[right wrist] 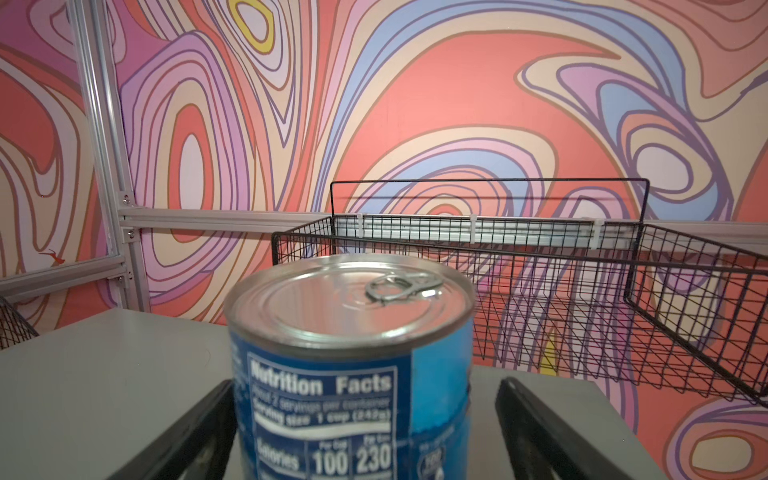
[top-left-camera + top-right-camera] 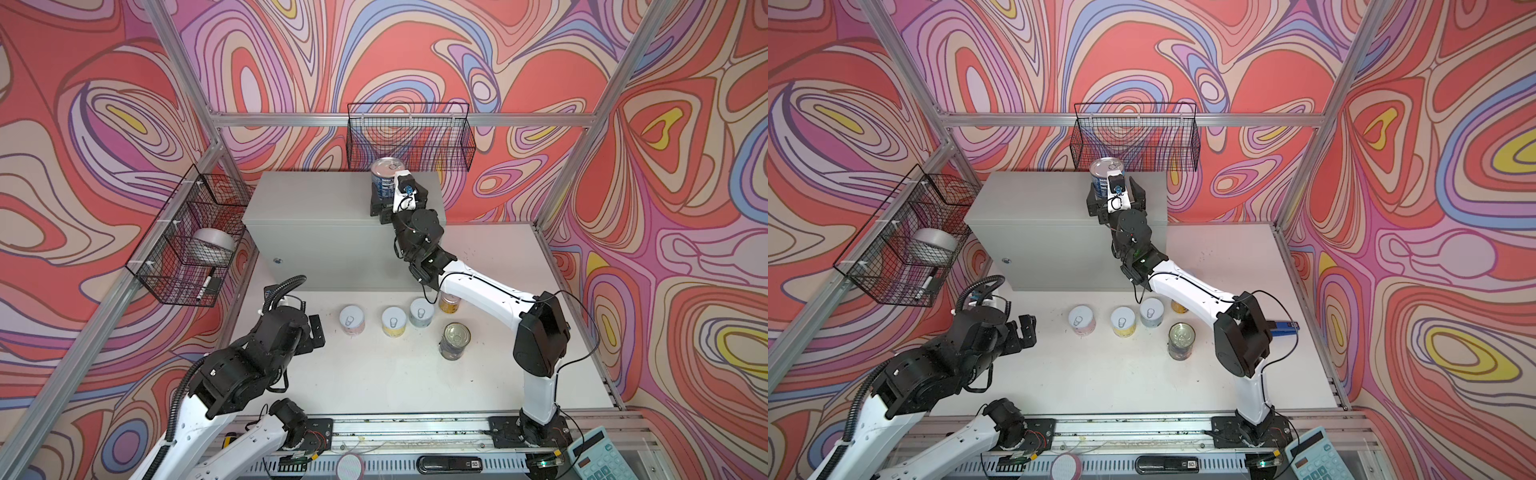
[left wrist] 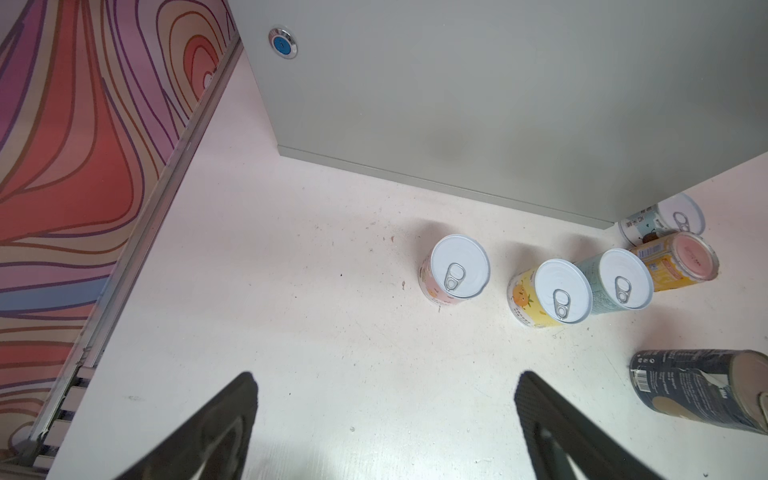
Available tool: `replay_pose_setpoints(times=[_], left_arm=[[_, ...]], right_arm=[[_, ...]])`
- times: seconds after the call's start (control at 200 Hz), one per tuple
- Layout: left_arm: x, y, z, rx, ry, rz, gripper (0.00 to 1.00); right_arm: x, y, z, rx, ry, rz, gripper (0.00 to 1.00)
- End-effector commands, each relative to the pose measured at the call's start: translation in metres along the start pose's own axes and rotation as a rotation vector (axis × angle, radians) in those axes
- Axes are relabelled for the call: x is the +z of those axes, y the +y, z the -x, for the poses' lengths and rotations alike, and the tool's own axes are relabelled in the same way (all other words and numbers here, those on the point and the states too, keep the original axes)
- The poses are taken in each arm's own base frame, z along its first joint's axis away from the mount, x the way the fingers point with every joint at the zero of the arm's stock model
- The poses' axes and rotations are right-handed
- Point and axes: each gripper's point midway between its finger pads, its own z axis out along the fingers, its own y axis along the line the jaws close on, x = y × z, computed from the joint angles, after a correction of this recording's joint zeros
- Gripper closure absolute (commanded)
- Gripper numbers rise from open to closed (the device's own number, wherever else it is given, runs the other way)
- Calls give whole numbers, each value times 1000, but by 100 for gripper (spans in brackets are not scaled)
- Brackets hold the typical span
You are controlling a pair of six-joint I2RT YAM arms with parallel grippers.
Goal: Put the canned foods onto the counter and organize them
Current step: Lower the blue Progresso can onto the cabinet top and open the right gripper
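One tall steel can with a dark blue label (image 2: 384, 178) stood upright near the front edge of the grey metal box-shaped counter (image 2: 316, 216), the only can up there. Around it sat the right hand (image 1: 365, 432), its fingers spread; the right wrist view showed a clear gap on one side, the other finger close to the label, so the can looked released, not gripped.

Six cans remained below on the white desk (image 2: 374, 382): a second tall dark can (image 2: 455, 341), and five short ones, pink (image 2: 352, 320), yellow (image 2: 394, 321), pale-blue (image 2: 421, 312), orange (image 2: 450, 302), and a white-labelled one (image 3: 660, 218) seen only from the left wrist. By that count the job was barely begun.

Over bare desk left of the pink can, the left hand (image 3: 384, 419) hung with fingers apart, holding nothing.
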Motion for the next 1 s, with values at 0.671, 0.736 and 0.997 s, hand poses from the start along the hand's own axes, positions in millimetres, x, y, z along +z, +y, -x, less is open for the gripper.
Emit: replay_pose_setpoints(times=[0.671, 0.736, 0.997], left_arm=[[20, -23, -5, 44, 18, -68, 0], [24, -26, -8, 51, 15, -80, 0], [46, -43, -23, 77, 55, -121, 0]], right_arm=[[-79, -46, 45, 42, 84, 37, 2], [-100, -55, 42, 59, 150, 50, 2], [-199, -95, 33, 72, 318, 116, 2]])
